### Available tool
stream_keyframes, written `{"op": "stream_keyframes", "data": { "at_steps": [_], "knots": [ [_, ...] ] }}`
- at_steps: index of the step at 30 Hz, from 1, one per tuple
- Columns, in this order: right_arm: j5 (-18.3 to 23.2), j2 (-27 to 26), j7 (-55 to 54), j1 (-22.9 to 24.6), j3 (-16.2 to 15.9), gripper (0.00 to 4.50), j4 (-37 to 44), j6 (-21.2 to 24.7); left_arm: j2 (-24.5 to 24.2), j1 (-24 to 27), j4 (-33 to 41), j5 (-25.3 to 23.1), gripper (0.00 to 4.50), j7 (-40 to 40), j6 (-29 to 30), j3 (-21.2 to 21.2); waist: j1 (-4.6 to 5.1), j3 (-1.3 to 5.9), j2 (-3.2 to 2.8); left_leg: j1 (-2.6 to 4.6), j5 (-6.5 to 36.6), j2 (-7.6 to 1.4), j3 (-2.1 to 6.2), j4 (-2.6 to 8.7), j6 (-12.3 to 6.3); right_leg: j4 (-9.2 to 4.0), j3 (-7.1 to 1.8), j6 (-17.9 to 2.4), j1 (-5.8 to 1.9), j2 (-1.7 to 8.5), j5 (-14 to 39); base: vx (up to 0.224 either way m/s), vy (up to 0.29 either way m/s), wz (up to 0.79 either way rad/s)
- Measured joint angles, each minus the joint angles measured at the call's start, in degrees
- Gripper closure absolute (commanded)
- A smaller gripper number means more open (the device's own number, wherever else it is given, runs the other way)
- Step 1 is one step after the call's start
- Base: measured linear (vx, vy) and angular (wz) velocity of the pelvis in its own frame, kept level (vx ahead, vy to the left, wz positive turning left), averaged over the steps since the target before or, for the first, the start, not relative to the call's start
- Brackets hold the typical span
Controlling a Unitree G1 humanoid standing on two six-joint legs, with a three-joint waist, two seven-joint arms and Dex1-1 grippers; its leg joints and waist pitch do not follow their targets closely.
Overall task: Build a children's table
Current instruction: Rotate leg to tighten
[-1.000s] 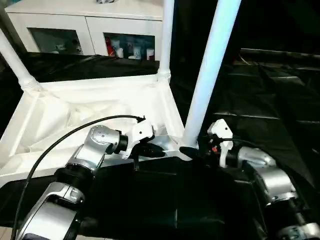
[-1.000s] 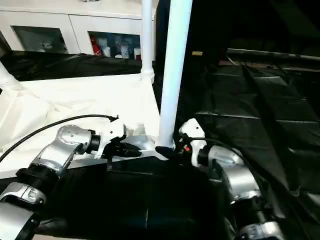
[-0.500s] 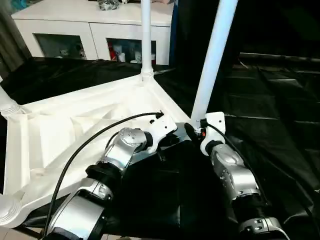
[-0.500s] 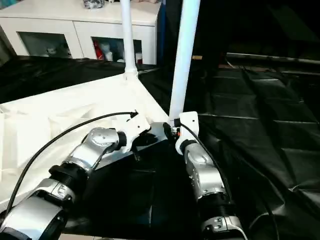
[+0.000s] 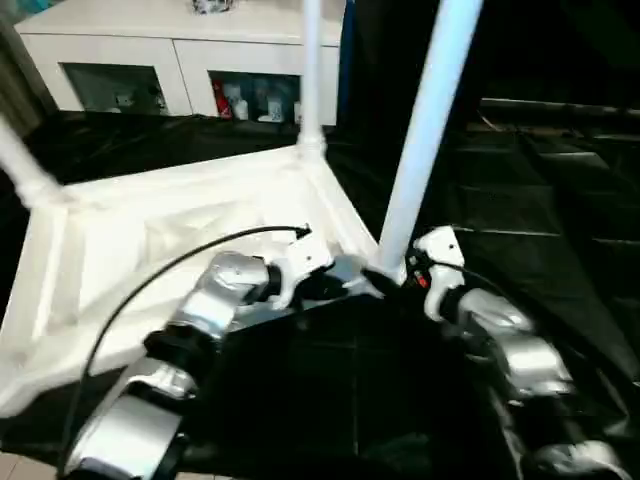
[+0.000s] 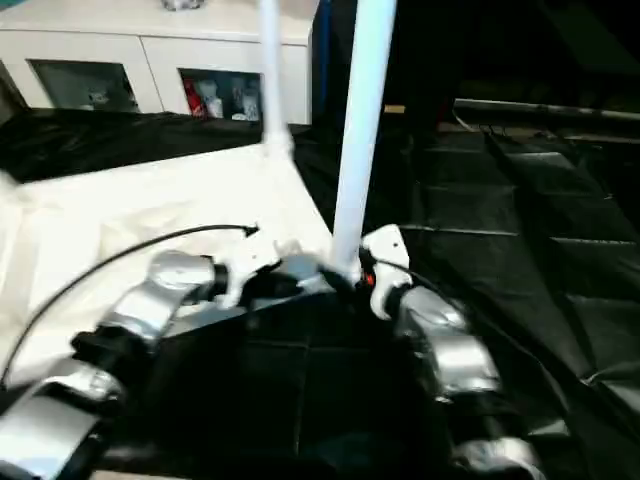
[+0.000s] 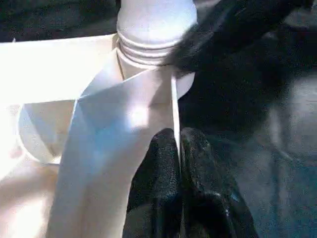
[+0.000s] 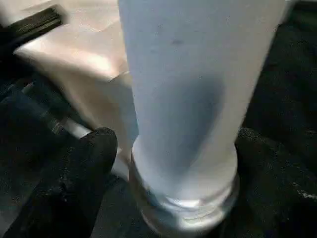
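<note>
From my seat the children's table [image 5: 150, 250] is lying upside down on the black-covered work table [image 5: 560, 210], underside up, taking up the left and middle of the head view. A leg [image 5: 25, 170] pokes up from the far-left corner, another leg [image 5: 308, 70] stands at the far corner, and the one being handled — the near-right leg [image 5: 425, 130] — rises straight up out of its corner socket [image 7: 148, 54].

The left gripper [image 7: 179, 148] is down at the near-right corner, and its two black fingers [image 7: 158, 163] are pinched tight on the thin edge of the rim [image 7: 174, 104] just below that socket. In the wrist view I can see the white wall squeezed right between them, so it's clenched on the table rim.

Moving right, the right gripper [image 8: 171, 148] sits at the base of the near-right leg. One finger [image 8: 79, 168] shows on one side of the tube and the other on the opposite side, both right up against its ribbed collar — looks like it's open around the leg low down, not grasping it yet, just above the socket.

Behind everything there's a white cabinet [image 5: 180, 60] with glass doors and some colourful stuff inside.
</note>
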State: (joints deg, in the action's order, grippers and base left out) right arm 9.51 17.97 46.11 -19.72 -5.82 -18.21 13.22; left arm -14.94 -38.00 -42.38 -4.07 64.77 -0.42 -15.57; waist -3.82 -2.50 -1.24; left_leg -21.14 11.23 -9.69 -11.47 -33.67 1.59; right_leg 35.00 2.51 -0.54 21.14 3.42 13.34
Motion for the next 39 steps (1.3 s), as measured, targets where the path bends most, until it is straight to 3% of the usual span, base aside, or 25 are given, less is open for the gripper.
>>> {"op": "stream_keyframes", "data": {
  "at_steps": [7, 19, 26, 34, 39],
  "knots": [
    [1.2, 0.9, 4.6, 0.0, -1.1, 0.65, 0.1, -0.2, -2.0, 1.0, 1.2, 1.5, 4.50, 4.4, 0.0, 0.1, -0.03, -0.01, 0.01, -0.05, 0.0, -0.02, -0.01, 0.00, 0.00, 0.03, 0.00, 0.0, 0.10, 0.00, 0.0, 0.000, 0.000, 0.00],
    [0.9, 1.3, 5.0, -0.1, -1.5, 1.68, 0.0, -0.3, -2.5, 1.3, 1.4, 1.9, 4.50, 5.7, 0.0, 0.1, -0.21, 0.00, 0.01, -0.07, 0.0, -0.03, -0.02, 0.00, 0.00, 0.07, 0.00, 0.0, 0.14, -0.01, 0.0, 0.000, 0.000, 0.00],
    [0.9, 0.8, 4.3, 0.0, -1.4, 1.83, -0.1, -0.4, -2.4, 1.3, 1.4, 1.8, 4.50, 5.1, 0.1, 0.0, -0.20, 0.00, 0.01, -0.06, 0.0, -0.03, -0.03, -0.01, 0.00, 0.10, -0.01, 0.0, 0.14, -0.01, 0.0, 0.000, 0.000, 0.00],
    [-1.8, -10.1, -18.2, -0.2, 3.8, 1.85, -3.3, -0.8, 3.7, -1.7, -2.8, -1.8, 4.50, -8.2, 1.4, 0.0, 0.26, 0.02, 0.05, 0.25, 0.1, 0.02, -0.03, -0.12, 0.18, 0.13, -0.05, -0.1, -0.19, 0.06, -0.1, 0.000, 0.000, 0.00],
    [-5.7, -17.3, -36.6, -3.7, 6.6, 1.85, -7.2, -1.1, 9.6, -4.4, -6.3, -4.4, 4.50, -18.0, 4.4, 0.0, 0.16, 0.06, -0.02, 0.26, 0.1, 0.10, -0.03, -0.10, 0.19, 0.05, -0.14, -0.1, -0.31, 0.09, -0.1, 0.000, 0.000, 0.00]
  ]
}}
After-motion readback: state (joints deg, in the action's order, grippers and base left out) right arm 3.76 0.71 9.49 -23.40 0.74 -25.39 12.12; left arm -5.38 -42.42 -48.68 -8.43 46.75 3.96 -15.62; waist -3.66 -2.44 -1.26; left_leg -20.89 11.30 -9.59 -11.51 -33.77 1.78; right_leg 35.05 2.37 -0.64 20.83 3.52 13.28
